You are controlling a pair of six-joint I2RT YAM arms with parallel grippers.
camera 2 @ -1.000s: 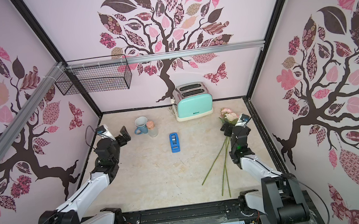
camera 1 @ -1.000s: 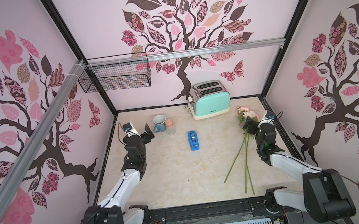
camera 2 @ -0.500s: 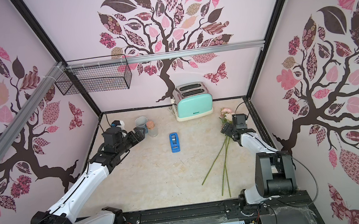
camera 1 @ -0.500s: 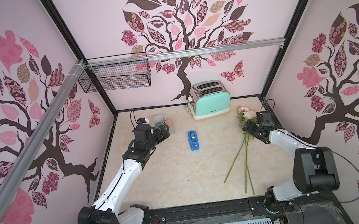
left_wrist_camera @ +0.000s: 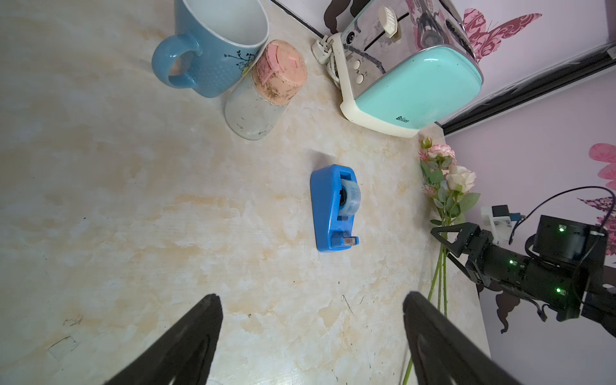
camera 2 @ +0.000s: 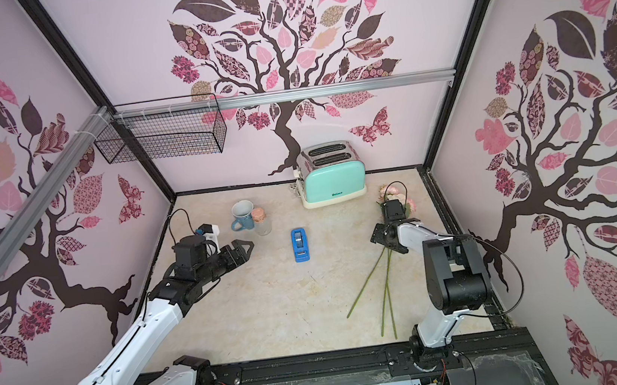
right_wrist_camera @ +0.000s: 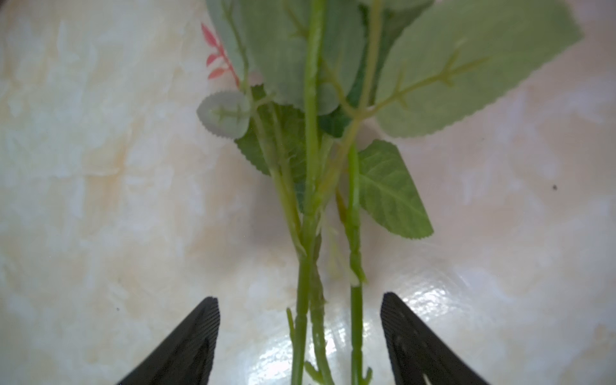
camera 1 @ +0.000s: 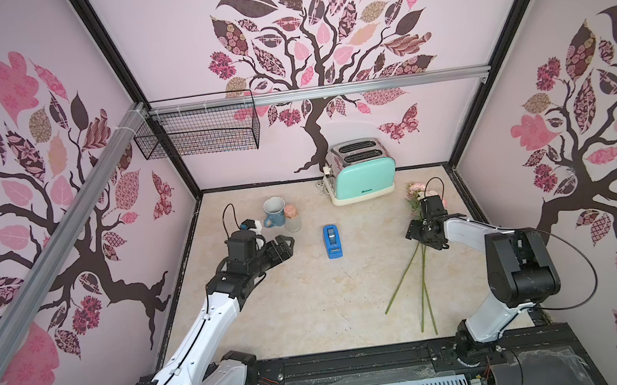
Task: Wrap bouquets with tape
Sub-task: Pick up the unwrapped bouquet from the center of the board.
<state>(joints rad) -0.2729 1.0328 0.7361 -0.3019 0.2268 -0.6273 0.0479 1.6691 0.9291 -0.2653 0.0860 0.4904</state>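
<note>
The bouquets [camera 1: 416, 194] lie at the right of the table, pink and cream blooms toward the back wall, long green stems [camera 1: 422, 283] fanning toward the front. My right gripper [camera 1: 417, 234] is low over the stems just below the leaves. In the right wrist view it [right_wrist_camera: 300, 298] is open, with three stems [right_wrist_camera: 310, 233] between the jaws and gaps on both sides. The tape, in its blue dispenser [camera 1: 332, 241], stands mid-table. My left gripper [camera 1: 285, 242] hovers open to its left, pointing at it. The left wrist view shows the dispenser [left_wrist_camera: 335, 206] beyond the open left gripper [left_wrist_camera: 312, 296].
A mint toaster [camera 1: 361, 172] stands against the back wall. A blue mug [camera 1: 274, 212] and a glass jar with a pink lid [camera 1: 292, 218] sit behind my left gripper. A wire basket [camera 1: 199, 130] hangs on the back-left wall.
My left arm has reached out and swung its gripper toward the tape dispenser. My right gripper has come down along the stems toward the front, and its jaws have narrowed around them.
</note>
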